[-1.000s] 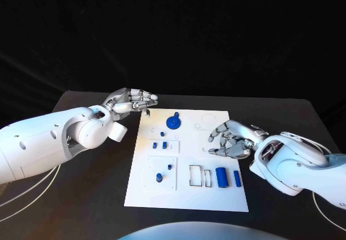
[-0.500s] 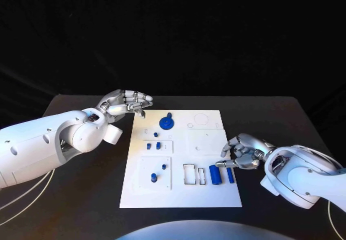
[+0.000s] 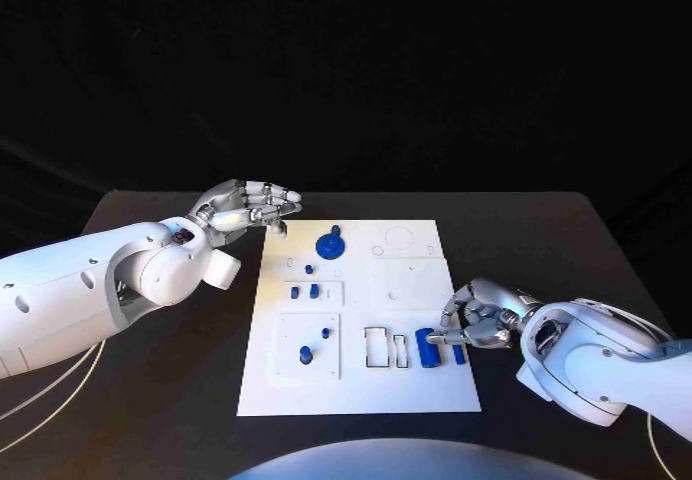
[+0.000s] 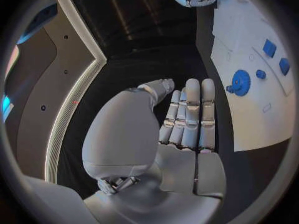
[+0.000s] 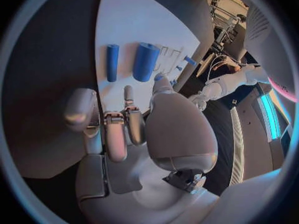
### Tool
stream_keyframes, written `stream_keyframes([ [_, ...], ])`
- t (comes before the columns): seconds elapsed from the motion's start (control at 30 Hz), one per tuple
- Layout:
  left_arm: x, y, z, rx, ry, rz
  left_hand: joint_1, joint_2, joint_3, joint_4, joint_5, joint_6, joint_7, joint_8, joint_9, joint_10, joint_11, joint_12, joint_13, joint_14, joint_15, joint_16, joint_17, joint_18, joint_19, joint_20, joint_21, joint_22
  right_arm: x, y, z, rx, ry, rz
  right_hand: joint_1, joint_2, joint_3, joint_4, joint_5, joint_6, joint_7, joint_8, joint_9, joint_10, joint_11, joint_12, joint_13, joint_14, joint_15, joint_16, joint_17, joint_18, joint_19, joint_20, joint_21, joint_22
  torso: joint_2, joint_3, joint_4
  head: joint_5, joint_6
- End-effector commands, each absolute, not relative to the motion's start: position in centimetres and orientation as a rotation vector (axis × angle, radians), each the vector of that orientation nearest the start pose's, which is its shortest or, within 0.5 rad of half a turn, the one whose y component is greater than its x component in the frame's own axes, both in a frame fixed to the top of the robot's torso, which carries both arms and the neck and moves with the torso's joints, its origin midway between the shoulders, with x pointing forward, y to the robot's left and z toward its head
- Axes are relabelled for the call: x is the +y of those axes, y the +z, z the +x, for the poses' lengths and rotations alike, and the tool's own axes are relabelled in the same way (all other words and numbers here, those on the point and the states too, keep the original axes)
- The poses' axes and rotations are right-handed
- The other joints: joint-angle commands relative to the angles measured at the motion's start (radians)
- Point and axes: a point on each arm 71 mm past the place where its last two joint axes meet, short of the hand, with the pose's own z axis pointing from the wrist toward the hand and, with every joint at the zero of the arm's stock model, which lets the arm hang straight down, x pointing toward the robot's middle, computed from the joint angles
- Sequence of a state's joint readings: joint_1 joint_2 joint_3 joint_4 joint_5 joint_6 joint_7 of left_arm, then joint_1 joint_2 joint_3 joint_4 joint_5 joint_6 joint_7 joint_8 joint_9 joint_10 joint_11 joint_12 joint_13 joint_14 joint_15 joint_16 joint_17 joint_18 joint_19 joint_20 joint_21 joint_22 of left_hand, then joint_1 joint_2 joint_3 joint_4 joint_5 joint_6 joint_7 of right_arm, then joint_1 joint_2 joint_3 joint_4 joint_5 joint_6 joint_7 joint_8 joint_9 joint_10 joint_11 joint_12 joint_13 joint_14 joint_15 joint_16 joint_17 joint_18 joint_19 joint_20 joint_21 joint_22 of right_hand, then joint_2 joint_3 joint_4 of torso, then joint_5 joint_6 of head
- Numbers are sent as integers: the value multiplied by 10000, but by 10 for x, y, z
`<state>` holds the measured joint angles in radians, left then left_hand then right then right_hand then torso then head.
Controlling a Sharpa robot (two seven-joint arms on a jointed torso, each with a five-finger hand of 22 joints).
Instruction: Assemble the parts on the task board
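White rectangular task board [image 3: 411,385] lying mid-way on the black counter [image 3: 144,420], carrying small blue plastic parts: a blue toothed gear [image 3: 332,246] at its far end and, near its right edge, a thick blue cylinder [image 3: 428,349] beside a thinner blue rod [image 3: 457,352]. The left robot hand [image 3: 254,205] hovers off the board's far left corner, fingers curled inward around nothing. The right robot hand [image 3: 480,315] sits above the rod with bent fingers close over both pieces; whether it grips either cannot be told.
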<state>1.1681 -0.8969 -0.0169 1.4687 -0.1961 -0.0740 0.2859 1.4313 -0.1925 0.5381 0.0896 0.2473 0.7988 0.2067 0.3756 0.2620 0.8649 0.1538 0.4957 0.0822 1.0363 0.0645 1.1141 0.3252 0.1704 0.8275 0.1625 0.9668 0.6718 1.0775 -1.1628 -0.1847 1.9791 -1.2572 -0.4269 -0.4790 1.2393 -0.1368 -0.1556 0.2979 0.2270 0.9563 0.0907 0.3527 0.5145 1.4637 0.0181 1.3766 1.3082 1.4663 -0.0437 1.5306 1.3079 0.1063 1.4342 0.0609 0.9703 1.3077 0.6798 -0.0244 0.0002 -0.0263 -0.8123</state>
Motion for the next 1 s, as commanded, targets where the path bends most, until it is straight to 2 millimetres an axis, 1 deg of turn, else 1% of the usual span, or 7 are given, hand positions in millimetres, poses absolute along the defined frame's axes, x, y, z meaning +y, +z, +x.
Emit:
stream_keyframes([
  [0.03,236,-192,488,16487,-15770,-9398,-100,37,-16,-19,-30,-68,124,34,16,-67,-10,32,-8,-2,74,-38,-10,135,-48,47,-35,-16,-240,-252,344,20596,4647,2906,-120,12,-51,-8,46,101,10,59,-10,62,-41,8,757,797,-71,37,1326,-118,67,-38,75,1054,-15,2,12,-20,-45],
  [0.13,236,-192,488,16514,-15770,-9403,-100,37,-16,-19,-30,-68,124,34,16,-67,-10,32,-8,-2,74,-38,-10,135,-48,47,-35,-16,-235,-256,342,20682,4732,2697,-212,1,-74,-11,49,185,-17,101,3,71,-62,16,774,800,-86,42,1345,-119,72,-49,81,1062,-21,4,4,-3,-46],
  [0.23,236,-192,487,16564,-15774,-9410,-132,44,-21,-6,-19,-89,126,53,17,-89,-7,42,-11,-7,79,-41,-10,134,-50,52,-52,-28,-230,-259,340,20717,4748,2430,-314,-33,-96,-11,56,327,-69,196,39,135,-105,116,880,815,-118,64,1422,-132,101,-72,173,1097,-25,-2,19,-49,-77],
  [0.3,236,-192,487,16586,-15777,-9413,-143,45,-23,-1,-17,-96,126,58,16,-100,-5,42,-13,-8,81,-41,-11,134,-51,54,-57,-31,-228,-261,339,20731,4727,2319,-393,-43,-90,-10,63,508,-143,343,129,166,-166,146,922,828,-166,83,1490,-141,124,-108,232,1124,-30,-4,18,-47,-100],
  [0.6,236,-192,487,16652,-15758,-9431,-143,45,-23,-1,-17,-96,126,58,16,-100,-5,42,-13,-8,81,-41,-11,134,-51,54,-57,-31,-222,-267,339,20869,4592,1786,-473,-90,-95,-11,66,620,-207,488,254,171,-221,130,928,831,-212,88,1512,-138,127,-148,200,1131,-52,-11,42,-68,-157],
  [0.83,236,-193,486,16915,-15789,-9375,-191,42,-32,17,-14,-139,132,88,17,-190,8,33,-27,-25,93,-48,-12,133,-58,65,-93,-55,-219,-272,340,20928,4403,1373,-441,-72,-67,-17,72,647,-228,538,304,190,-239,161,962,835,-227,94,1537,-147,138,-160,247,1148,-64,-17,54,-65,-185],
  [1.0,236,-194,485,17051,-15799,-9350,-200,45,-29,16,-12,-158,137,109,18,-256,18,16,-40,-33,100,-50,-12,133,-58,71,-110,-67,-219,-276,342,20920,4198,1109,-130,-1,44,-32,64,624,-266,646,449,192,-278,141,966,837,-265,95,1549,-150,144,-199,241,1166,-78,-18,76,-67,-238],
])
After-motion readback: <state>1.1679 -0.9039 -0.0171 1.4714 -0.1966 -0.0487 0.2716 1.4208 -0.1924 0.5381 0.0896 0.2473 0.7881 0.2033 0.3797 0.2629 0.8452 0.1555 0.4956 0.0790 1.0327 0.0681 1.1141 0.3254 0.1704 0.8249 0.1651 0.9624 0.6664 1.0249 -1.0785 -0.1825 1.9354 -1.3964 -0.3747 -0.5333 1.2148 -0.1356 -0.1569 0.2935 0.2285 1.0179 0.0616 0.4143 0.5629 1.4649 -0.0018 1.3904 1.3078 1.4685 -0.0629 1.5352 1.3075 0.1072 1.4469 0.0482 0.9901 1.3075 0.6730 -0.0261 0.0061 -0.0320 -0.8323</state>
